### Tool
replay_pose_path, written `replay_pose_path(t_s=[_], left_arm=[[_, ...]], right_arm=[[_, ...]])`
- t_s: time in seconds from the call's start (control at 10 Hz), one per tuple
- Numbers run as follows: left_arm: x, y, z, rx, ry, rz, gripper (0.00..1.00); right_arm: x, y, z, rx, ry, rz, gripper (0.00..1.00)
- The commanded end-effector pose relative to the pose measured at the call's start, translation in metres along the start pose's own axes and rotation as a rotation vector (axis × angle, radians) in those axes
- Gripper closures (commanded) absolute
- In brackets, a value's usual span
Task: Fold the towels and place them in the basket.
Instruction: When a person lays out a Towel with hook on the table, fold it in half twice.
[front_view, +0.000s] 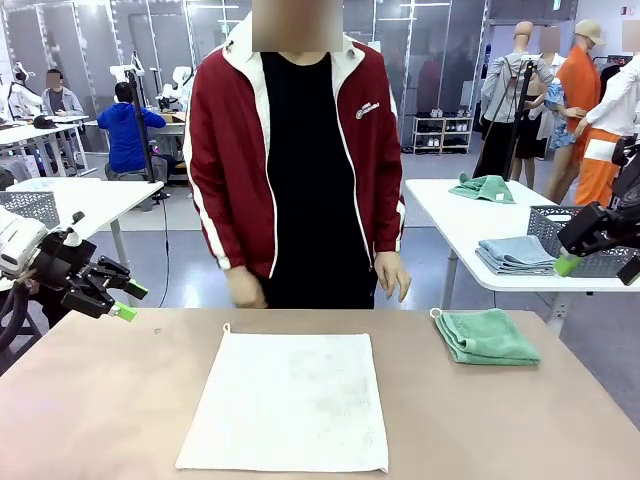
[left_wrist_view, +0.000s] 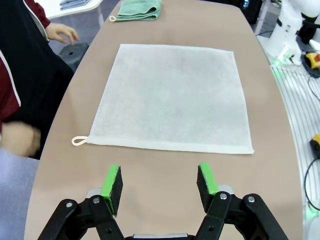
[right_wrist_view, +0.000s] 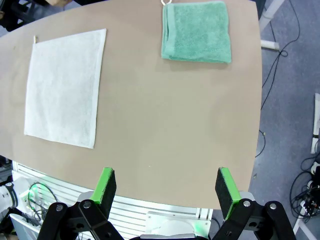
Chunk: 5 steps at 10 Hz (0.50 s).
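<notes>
A cream-white towel (front_view: 290, 400) lies spread flat in the middle of the brown table (front_view: 100, 400), its loop at the far left corner. A mint green towel (front_view: 487, 335) lies folded at the far right. Above the table's left end my left gripper (front_view: 130, 301) hovers open; in its wrist view the left gripper (left_wrist_view: 160, 187) has nothing between its fingers, and the white towel (left_wrist_view: 172, 95) lies just beyond them. My right gripper (front_view: 600, 266) hangs open above the right edge. From high up, the right gripper (right_wrist_view: 167, 187) looks down on both towels. A basket is in view on the white table at the right.
A person in a red jacket (front_view: 295, 150) stands at the far edge, hands (front_view: 393, 275) hanging just beyond the table. White tables behind hold grey lattice baskets (front_view: 560, 225) and folded cloths (front_view: 515, 255). Bare tabletop lies between the two towels.
</notes>
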<state>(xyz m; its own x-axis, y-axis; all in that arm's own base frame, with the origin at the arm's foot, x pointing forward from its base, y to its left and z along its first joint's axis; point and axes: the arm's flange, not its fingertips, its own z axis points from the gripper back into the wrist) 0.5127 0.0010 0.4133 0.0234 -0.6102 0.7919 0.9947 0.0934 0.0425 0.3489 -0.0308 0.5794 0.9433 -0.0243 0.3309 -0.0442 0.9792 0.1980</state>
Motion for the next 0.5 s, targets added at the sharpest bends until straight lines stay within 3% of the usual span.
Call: replay_pose_path(t_s=[0.0, 0.1, 0.4], left_arm=[[0.001, -0.001, 0.001, -0.004, 0.007, 0.001, 0.24], [0.0, 0.0, 0.0, 0.0, 0.0, 0.0, 0.23], [0.084, -0.026, 0.012, 0.014, 0.233, -0.054, 0.23]], right_arm=[[0.0, 0.0, 0.0, 0.0, 0.0, 0.0, 0.0], [0.002, 0.009, 0.001, -0.042, -0.046, 0.167, 0.0], [0.01, 0.064, 0.017, -0.112, -0.096, 0.524, 0.0]])
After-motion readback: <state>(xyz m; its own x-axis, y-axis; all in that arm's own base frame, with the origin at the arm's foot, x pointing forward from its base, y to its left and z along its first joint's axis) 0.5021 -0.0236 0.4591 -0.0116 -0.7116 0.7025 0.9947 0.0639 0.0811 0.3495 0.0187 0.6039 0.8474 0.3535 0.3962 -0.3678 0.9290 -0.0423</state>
